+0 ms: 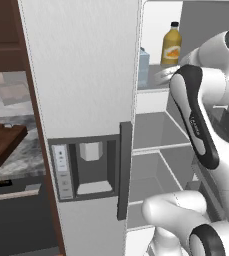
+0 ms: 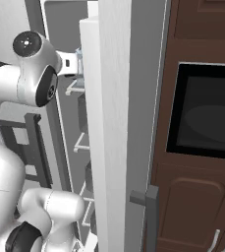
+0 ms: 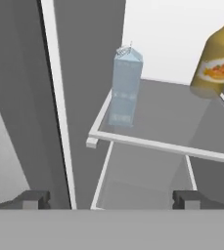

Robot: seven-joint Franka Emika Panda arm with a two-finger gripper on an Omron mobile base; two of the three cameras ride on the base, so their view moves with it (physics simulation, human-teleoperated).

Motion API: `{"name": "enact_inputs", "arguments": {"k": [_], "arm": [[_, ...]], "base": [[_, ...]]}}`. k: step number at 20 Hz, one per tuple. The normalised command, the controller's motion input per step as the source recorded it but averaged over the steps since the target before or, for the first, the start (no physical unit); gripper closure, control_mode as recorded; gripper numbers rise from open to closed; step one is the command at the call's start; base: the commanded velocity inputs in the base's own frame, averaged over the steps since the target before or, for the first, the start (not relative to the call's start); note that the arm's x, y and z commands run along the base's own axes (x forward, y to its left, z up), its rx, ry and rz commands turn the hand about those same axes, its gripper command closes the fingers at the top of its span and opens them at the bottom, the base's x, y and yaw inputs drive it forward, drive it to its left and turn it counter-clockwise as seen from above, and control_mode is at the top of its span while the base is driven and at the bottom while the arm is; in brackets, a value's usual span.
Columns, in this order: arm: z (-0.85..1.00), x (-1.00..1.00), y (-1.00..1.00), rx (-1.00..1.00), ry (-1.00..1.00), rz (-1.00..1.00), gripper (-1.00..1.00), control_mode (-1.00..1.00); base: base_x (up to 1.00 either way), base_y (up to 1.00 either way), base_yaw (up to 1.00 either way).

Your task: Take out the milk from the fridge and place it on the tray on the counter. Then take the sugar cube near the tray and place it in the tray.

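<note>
On the upper shelf (image 3: 172,122) of the fridge (image 1: 86,75), near its left front corner as the hand view shows it, stands the milk (image 3: 125,80), upright, its gabled top pointing up. Toward the right back corner of the same shelf stands a yellow-orange bottle (image 3: 213,63) with a dark cap and an orange label, well apart from the carton. In the left base view the bottle (image 1: 171,45) shows above the white arm (image 1: 196,115), and a pale blue sliver of the milk (image 1: 143,65) shows just beside the edge of the fridge door.

Short of the shelf's front edge, the gripper (image 3: 111,199) faces the carton with its two dark fingertips (image 3: 33,199) spread wide, nothing between them and nothing touched. The milk stands ahead of the gap between the tips, a little right of its middle.

The left door of the fridge stands shut, its dispenser recess (image 1: 88,170) and dark vertical handle (image 1: 124,170) plain in the left base view; the right door stands open, with white shelves inside, one below another. At the left of that view lies the surface (image 1: 28,155), grey and mottled, with the tray (image 1: 3,142) resting on it, dark brown with low sides. The sugar cube is too small to make out. In the right base view dark brown cabinets (image 2: 197,197) and a black oven window (image 2: 207,110) stand to the right of the fridge.
</note>
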Motion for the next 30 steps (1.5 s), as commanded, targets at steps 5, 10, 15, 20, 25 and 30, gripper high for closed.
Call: {"name": "enact_inputs", "arguments": {"k": [5,10,15,20,25,30], "arm": [[0.00,0.57,0.00,0.00,0.00,0.03,-1.00,-1.00],[0.04,0.48,0.00,0.00,0.00,0.00,-1.00,-1.00],[0.02,0.46,0.00,0.00,0.00,0.00,-1.00,-1.00],[0.13,0.27,-0.03,0.02,0.00,0.08,-1.00,-1.00],[0.04,0.16,-0.03,0.04,0.00,0.15,-1.00,-1.00],[0.00,0.15,0.00,0.00,0.00,0.10,-1.00,-1.00]], "base": [[0.00,0.00,0.00],[0.00,0.00,0.00],[0.00,0.00,0.00],[0.00,0.00,0.00],[0.00,0.00,0.00],[0.00,0.00,0.00]]}}
